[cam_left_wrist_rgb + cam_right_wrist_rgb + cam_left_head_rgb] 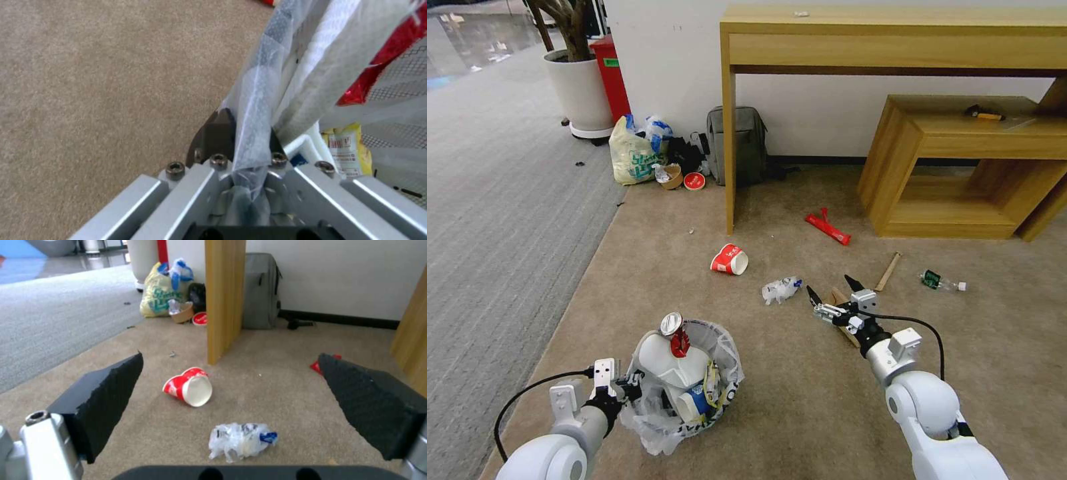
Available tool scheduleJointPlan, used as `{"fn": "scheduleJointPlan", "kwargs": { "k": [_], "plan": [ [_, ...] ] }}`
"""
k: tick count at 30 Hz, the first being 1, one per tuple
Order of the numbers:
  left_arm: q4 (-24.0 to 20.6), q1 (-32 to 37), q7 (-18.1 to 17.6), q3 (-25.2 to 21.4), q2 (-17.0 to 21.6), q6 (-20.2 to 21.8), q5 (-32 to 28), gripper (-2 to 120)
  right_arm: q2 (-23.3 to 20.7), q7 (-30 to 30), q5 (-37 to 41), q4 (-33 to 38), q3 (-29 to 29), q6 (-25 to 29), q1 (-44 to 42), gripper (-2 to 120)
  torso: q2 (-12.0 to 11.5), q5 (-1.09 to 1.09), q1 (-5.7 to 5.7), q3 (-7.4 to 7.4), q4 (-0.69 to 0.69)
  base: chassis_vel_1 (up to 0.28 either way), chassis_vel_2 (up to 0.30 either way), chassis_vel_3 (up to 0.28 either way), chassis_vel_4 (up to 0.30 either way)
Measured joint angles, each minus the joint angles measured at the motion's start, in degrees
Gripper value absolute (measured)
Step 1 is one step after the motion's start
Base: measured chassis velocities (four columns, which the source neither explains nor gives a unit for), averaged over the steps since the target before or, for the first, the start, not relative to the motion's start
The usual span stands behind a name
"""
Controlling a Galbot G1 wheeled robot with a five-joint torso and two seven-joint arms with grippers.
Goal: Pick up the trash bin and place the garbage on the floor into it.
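Collection step in hand. Trash bin (684, 383), part-filled, gripped at its bag-lined rim by closed left hand (627, 387), low over beige carpet floor (800, 400). Right hand (830, 293) spread wide, empty, hovering above crumpled clear wrapper (240, 440); red paper cup (189, 390) lying just beyond. Next move judged: lowering over wrapper, pinching it, carrying across to bin.

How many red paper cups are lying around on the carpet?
1. One red cup lies on its side in the open, near the desk leg. A round red lid or tub sits by the yellowish shopping bag at the wall. More may be hidden inside the bin.
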Motion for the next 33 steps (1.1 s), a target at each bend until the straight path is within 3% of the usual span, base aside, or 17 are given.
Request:
{"fn": "scheduleJointPlan", "kwargs": {
  "k": [33],
  "plan": [
    [0.4, 0.0, 0.3, -0.3, 0.0, -0.3, 0.1, 0, -0.1, -0.2, 0.3, -0.6, -0.6, -0.7, 0.6, 100, 0.0, 0.00, 0.01, 0.00, 0.00, -0.055, 0.053, 0.055, -0.060]
  ]
}}
